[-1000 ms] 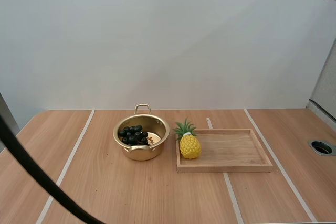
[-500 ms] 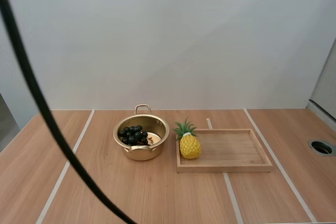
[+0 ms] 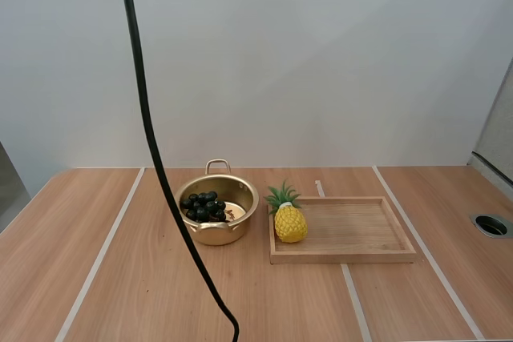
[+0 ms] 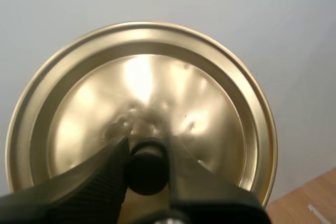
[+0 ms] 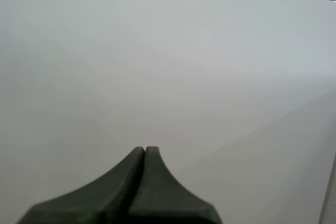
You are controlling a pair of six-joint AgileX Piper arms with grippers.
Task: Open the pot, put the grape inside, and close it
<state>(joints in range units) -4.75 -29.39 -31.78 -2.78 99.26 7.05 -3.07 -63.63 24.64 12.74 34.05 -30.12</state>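
Note:
A gold pot stands uncovered on the wooden table, left of centre, with a bunch of dark grapes lying inside it. Its round gold lid is up in the air, seen from above in the left wrist view. My left gripper is shut on the lid's black knob, one finger on each side. My right gripper is shut on nothing, its fingers lying together as one dark wedge against the pale wall.
A wooden tray lies right of the pot, with a yellow toy pineapple standing at its left end. A round hole sits in the table near the right edge.
The dark arm part at the top right of the high view has drawn up and partly out of frame. Pot, grapes, tray and pineapple have stayed put.

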